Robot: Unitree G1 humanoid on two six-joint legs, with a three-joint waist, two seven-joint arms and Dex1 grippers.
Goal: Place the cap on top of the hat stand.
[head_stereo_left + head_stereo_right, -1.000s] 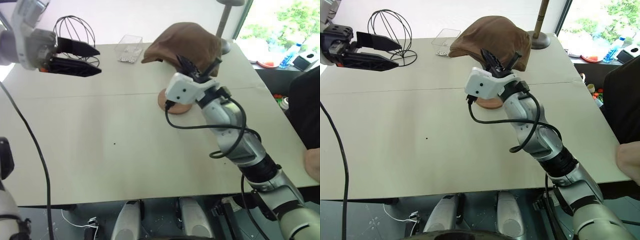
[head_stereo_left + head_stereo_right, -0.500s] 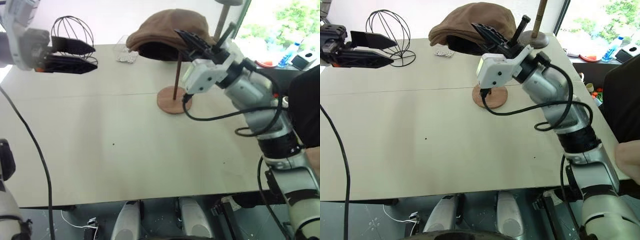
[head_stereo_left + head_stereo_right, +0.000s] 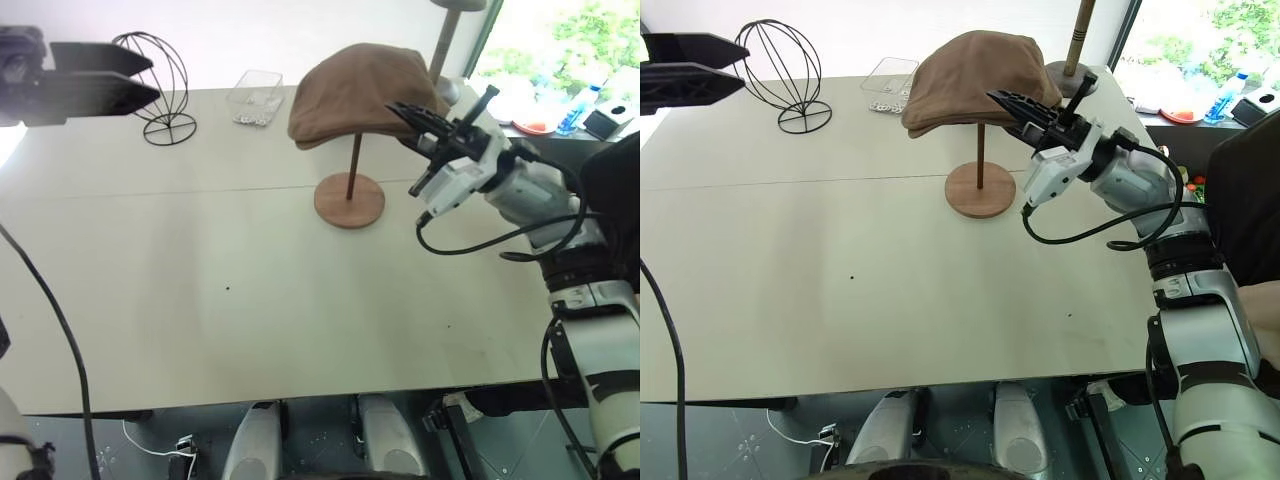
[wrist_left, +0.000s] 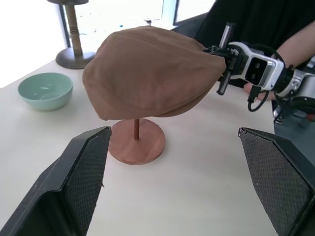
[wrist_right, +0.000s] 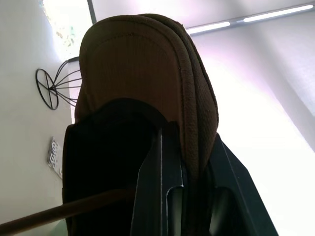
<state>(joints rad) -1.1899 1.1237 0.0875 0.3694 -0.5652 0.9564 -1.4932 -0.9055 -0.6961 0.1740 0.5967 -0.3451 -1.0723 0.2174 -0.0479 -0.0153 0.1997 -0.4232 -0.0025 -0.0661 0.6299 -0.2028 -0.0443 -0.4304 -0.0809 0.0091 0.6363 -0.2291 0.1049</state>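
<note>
Now your cap (image 3: 975, 80) sits atop the hat stand (image 3: 980, 188). Your right gripper (image 3: 1025, 104) is clenched at its edge; your left gripper (image 3: 100, 80) is spread wide, empty.

Black wire head form (image 3: 786, 72), clear plastic tray (image 3: 886, 84), mint bowl (image 4: 45, 90) on table (image 3: 820, 290).

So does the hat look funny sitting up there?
A bit. The cap sits on the stand lopsided, drooping toward the wire form. The shut right gripper pinches its rim on the other side.
</note>
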